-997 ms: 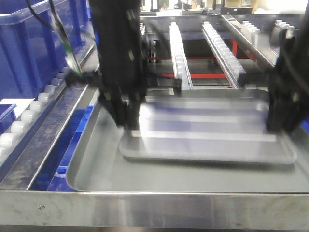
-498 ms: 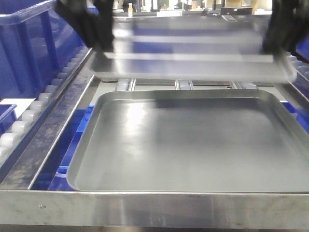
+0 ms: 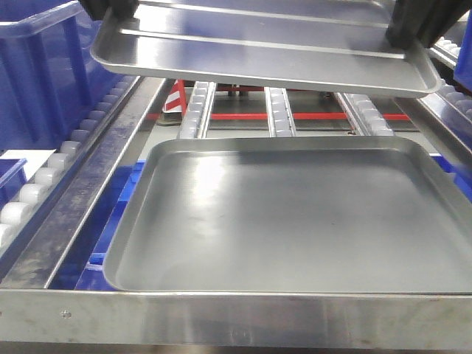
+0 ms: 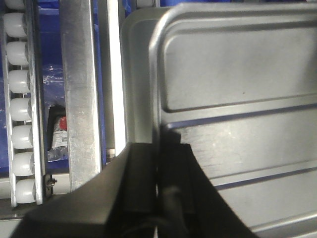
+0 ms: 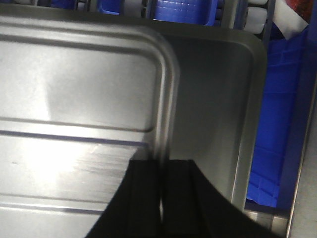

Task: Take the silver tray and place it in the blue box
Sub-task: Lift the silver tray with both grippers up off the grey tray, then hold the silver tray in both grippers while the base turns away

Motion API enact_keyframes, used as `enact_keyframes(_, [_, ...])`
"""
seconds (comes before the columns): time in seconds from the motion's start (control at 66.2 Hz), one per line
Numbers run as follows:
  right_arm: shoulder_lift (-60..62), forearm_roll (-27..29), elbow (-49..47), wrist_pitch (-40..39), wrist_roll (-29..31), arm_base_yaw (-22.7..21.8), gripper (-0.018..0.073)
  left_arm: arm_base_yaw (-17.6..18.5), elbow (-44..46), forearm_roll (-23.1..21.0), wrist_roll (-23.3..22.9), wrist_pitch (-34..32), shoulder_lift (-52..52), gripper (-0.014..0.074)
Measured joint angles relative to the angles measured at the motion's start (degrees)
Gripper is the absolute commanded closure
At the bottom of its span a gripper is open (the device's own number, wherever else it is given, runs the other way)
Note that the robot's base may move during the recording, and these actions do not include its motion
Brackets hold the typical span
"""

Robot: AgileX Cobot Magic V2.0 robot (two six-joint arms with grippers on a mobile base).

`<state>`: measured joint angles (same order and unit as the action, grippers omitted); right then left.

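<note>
**Q:** Roller rails (image 3: 276,110) and a metal frame (image 3: 221,321) are filling the scene. Where is the silver tray (image 3: 265,55) resting?

**A:** It is resting on nothing. It is hanging in the air, well above a larger grey tray (image 3: 280,214) that is lying on the frame. The left gripper (image 4: 157,163) is pinching the raised rim at one short end, with its jaws closed tight, one on each side of the lip. The right gripper (image 5: 161,171) is gripping the opposite end the same way.

**Q:** And the blue box (image 3: 37,81)?

**A:** It is standing off to the left beside the rails. Only its ribbed wall and thick rim are showing, and its opening is out of view.

**Q:** What is this carry asking for?

**A:** As I judge it, both arms should be travelling left together at one pace, keeping the spacing between them fixed. That way neither arm is tugging the thin rim out of the other's hold. The tray's underside should be passing clear over the box rim before any lowering begins. In the front view the tray is looking slightly lower on its right side, though the camera angle may be causing that. Levelling it would be helping it go down flat inside the walls.
</note>
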<state>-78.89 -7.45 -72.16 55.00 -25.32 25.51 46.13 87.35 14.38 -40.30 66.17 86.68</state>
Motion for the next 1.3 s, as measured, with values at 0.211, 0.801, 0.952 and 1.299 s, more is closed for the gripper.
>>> enact_keyframes(0.211, [0.0,0.0,-0.09,0.09,0.0,0.1,0.0501,0.0,0.0,0.1,0.0,0.24,0.0,0.0692])
enact_keyframes(0.801, [0.0,0.0,-0.09,0.13,0.0,0.1,0.0501,0.0,0.0,0.1,0.0,0.32,0.0,0.0692])
enact_keyframes(0.952, [0.0,0.0,-0.09,0.13,0.0,0.1,0.0501,0.0,0.0,0.1,0.0,0.32,0.0,0.0693])
enact_keyframes(1.299, [0.0,0.0,-0.09,0.13,0.0,0.1,0.0501,0.0,0.0,0.1,0.0,0.32,0.0,0.0693])
